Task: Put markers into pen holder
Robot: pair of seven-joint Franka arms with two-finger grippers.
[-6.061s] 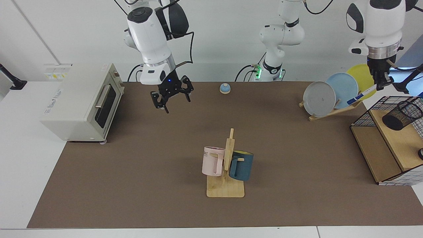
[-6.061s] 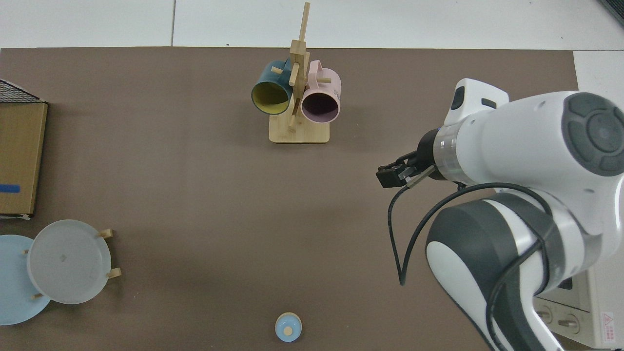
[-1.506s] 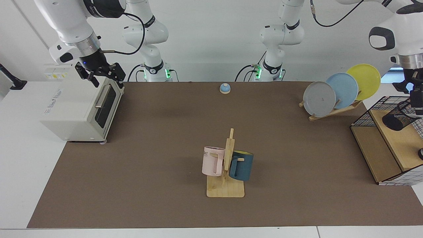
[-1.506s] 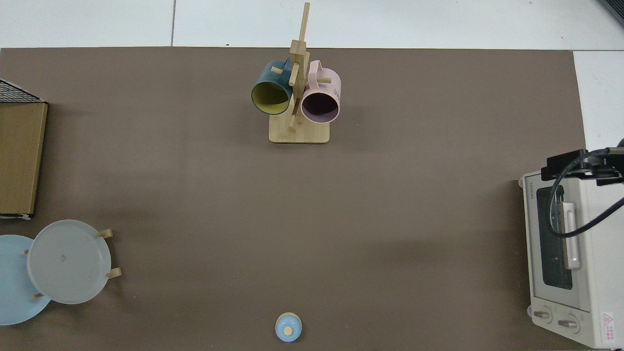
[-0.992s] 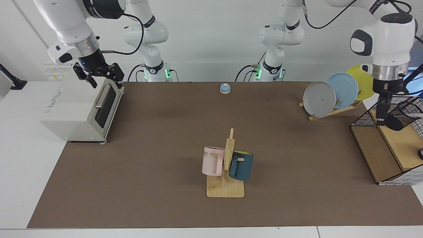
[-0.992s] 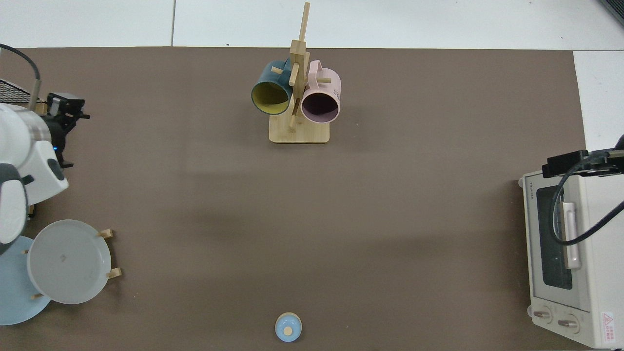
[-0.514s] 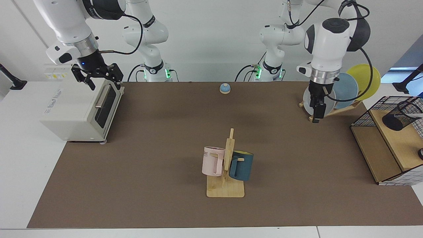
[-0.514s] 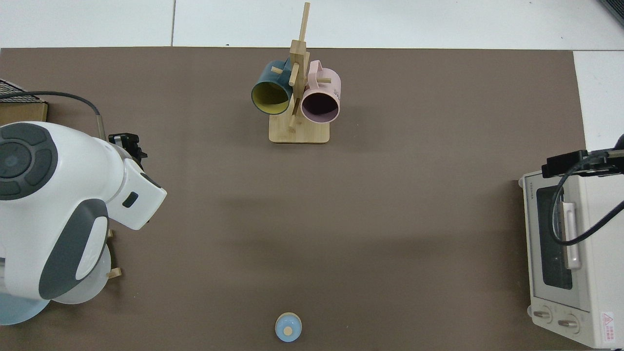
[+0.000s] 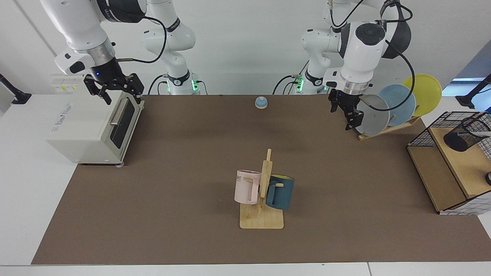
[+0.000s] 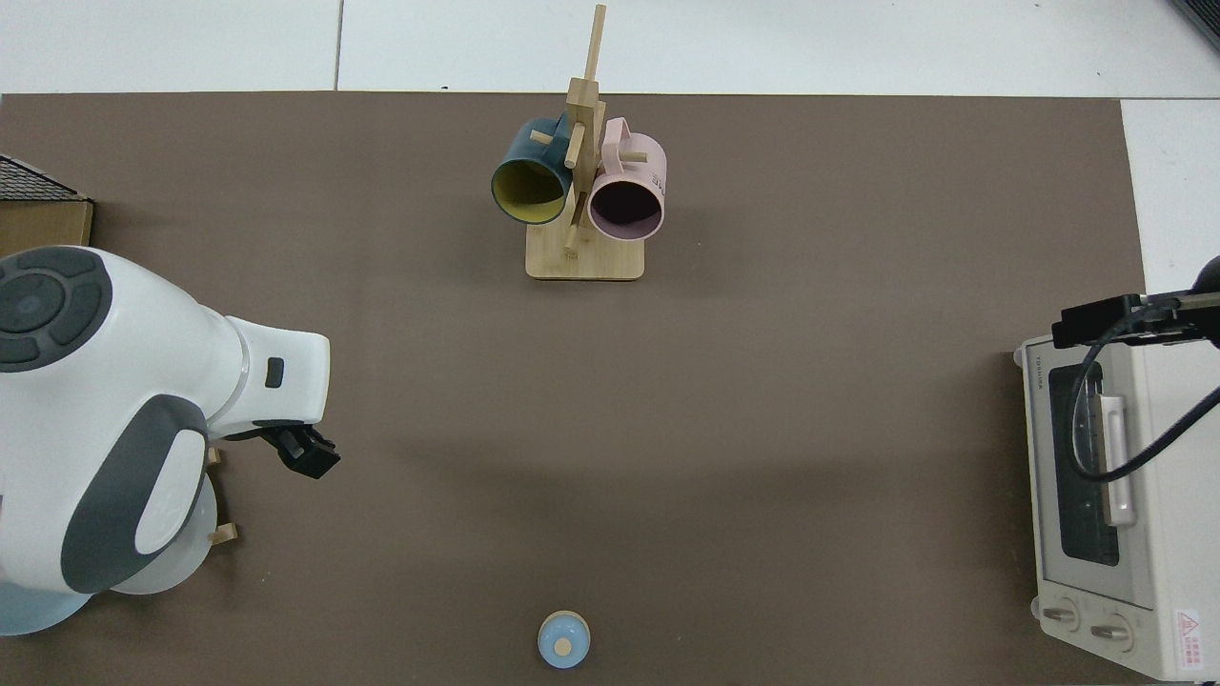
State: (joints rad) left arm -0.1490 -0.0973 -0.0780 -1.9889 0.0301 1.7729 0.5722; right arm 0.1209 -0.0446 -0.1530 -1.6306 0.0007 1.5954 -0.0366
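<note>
The black mesh pen holder [image 9: 466,134] stands on the top wooden shelf of the wire rack at the facing view's right edge. A short white piece of the marker [image 9: 482,133] pokes from its rim; the rest is hidden inside. My left gripper [image 9: 346,115] hangs open and empty in front of the grey plate, well away from the holder. From above, the left gripper [image 10: 307,454] shows under its white wrist. My right gripper [image 9: 115,94] waits open above the toaster oven's top front corner, and the right gripper [image 10: 1106,321] is at the top view's right edge.
A toaster oven [image 9: 96,119] sits at the facing view's left. A wooden mug tree [image 9: 262,195] carries a pink and a teal mug mid-table. A plate rack [image 9: 387,105] holds three plates. A blue bell [image 9: 261,102] sits by the arm bases. The wire rack [image 9: 441,172] fills the right edge.
My left arm has drawn back from the pen holder, past the plates and toward the bell, leaving the marker in the holder. The right arm has come over the oven.
</note>
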